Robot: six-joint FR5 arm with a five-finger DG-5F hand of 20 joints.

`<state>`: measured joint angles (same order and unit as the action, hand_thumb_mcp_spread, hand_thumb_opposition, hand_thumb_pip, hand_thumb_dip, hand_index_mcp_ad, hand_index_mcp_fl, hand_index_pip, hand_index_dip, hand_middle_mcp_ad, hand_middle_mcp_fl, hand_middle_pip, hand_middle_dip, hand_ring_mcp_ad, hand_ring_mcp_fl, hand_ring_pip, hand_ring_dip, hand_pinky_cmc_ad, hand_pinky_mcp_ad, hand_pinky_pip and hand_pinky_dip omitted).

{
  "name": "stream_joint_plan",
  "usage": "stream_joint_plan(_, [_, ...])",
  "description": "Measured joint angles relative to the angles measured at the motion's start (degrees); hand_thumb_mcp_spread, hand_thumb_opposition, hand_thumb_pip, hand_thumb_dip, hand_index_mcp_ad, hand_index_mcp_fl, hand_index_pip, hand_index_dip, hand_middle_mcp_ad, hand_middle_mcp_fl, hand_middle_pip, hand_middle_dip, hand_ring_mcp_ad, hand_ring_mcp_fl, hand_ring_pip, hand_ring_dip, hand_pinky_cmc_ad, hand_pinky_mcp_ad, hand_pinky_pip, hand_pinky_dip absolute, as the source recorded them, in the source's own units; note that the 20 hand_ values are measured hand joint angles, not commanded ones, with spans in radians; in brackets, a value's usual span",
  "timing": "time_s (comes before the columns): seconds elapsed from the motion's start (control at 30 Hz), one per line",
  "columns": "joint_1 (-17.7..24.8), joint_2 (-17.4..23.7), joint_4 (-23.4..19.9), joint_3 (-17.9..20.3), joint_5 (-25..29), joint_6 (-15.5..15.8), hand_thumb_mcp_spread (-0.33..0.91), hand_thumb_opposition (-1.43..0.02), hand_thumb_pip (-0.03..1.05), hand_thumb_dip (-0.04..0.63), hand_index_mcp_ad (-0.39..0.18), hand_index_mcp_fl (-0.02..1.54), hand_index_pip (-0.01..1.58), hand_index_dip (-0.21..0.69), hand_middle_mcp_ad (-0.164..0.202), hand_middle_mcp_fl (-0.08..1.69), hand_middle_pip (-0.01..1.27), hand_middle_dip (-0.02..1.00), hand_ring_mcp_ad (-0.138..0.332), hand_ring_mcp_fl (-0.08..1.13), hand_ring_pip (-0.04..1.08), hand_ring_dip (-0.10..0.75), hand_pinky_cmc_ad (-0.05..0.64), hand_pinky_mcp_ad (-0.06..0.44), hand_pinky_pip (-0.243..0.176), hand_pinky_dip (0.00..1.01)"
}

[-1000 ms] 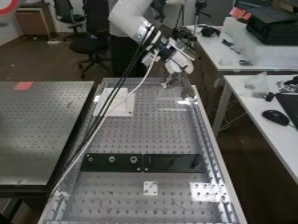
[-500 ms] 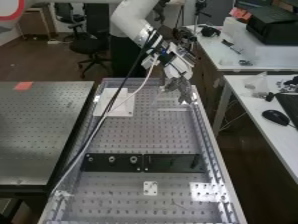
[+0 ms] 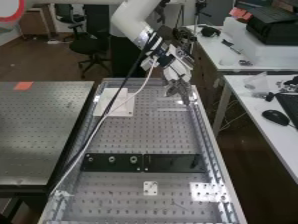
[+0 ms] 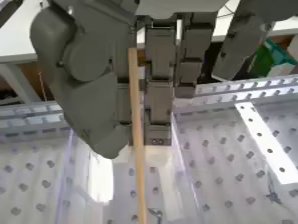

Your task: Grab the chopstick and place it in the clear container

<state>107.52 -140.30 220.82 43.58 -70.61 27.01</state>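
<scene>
As hand (image 3: 177, 88) pinches chopstick (image 4: 138, 135), placing looks on: clear container (image 4: 181, 160) below hand; next, line up, lower, release!

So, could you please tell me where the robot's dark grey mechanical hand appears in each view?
High view: the hand is above and right of the picture's centre, below the white arm, over the bench's far end.
Wrist view: it is the large shape nearest the camera, holding the light wooden chopstick.
Shared landmark: the grey bench top, perforated with rows of small holes.
</scene>
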Motion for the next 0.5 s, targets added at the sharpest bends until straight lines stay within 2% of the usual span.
stream_joint_plan(0.1, [0.0,0.0,-0.2,0.1,0.0,0.0,0.51,-0.90,0.62,0.307,-0.126,1.21,0.04,0.391,0.031,1.17,0.26,0.49,0.066,0.39,0.09,0.368,0.368,0.248,-0.026,0.32])
stream_joint_plan(0.23, [0.1,0.0,-0.4,0.0,-0.9,0.1,0.49,-0.90,0.62,0.307,-0.127,1.09,0.04,0.379,0.035,1.08,0.22,0.49,0.056,0.34,0.09,0.368,0.367,0.246,-0.028,0.35])
stream_joint_plan(0.37, [0.0,0.3,-0.8,-0.2,-1.5,0.3,0.45,-0.87,0.62,0.307,-0.127,0.96,0.02,0.379,0.035,0.95,0.16,0.49,0.103,0.28,0.08,0.367,0.365,0.232,-0.042,0.41])
stream_joint_plan(0.5, [0.0,1.4,-2.6,0.5,-1.0,-0.4,0.39,-0.84,0.61,0.304,-0.126,0.69,0.01,0.380,0.035,0.71,0.11,0.49,0.150,0.17,0.08,0.358,0.365,0.216,-0.051,0.46])
